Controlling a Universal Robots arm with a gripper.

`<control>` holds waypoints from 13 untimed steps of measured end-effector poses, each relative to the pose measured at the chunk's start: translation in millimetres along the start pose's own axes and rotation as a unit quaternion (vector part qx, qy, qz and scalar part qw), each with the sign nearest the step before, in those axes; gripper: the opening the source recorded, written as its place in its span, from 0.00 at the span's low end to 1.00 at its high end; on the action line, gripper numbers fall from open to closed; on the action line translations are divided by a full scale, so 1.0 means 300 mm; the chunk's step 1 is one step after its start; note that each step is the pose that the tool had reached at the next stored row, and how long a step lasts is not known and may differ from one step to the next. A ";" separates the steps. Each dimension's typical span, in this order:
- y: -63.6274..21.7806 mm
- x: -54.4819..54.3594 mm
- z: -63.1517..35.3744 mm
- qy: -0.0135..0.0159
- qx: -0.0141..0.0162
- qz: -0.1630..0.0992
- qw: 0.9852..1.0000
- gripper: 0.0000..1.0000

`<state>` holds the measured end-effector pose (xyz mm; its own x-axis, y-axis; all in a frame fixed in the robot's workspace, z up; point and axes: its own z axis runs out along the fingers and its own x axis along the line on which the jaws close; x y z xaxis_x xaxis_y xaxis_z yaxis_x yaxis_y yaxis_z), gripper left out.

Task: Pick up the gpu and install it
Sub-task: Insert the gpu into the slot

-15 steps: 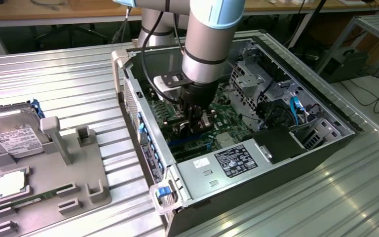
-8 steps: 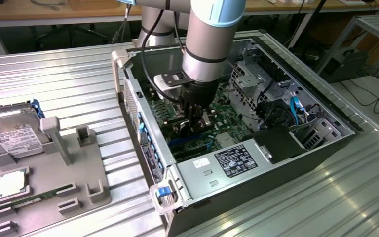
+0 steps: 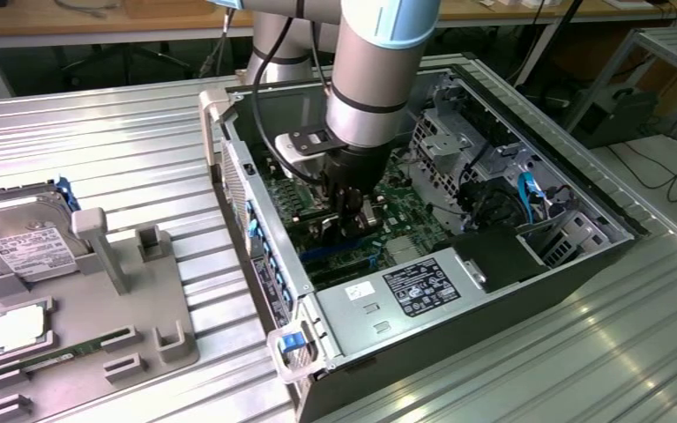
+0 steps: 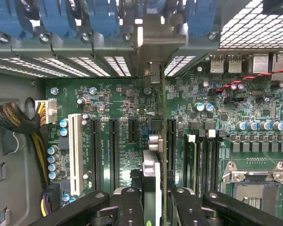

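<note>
An open computer case (image 3: 479,291) lies on a ribbed metal table (image 3: 115,159), its green motherboard (image 4: 118,108) exposed. The robot arm (image 3: 374,79) reaches down into the case. Its gripper (image 4: 153,202) is clamped on the gpu (image 4: 152,174), held edge-on just above the motherboard's black expansion slots (image 4: 114,146).

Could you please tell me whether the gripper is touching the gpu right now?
Touching. In the wrist view the gripper has a finger on each side of the gpu, pressed against the edge-on card above the motherboard.
</note>
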<state>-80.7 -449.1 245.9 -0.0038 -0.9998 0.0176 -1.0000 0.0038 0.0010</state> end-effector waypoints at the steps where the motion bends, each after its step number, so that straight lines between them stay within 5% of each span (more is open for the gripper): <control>1: 0.000 0.000 0.000 0.000 0.000 0.000 1.000 0.28; 13: 0.000 0.000 0.019 0.000 0.000 0.000 1.000 0.28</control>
<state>-80.7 -449.2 240.3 -0.0038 -0.9998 0.0180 -1.0000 0.0038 0.0012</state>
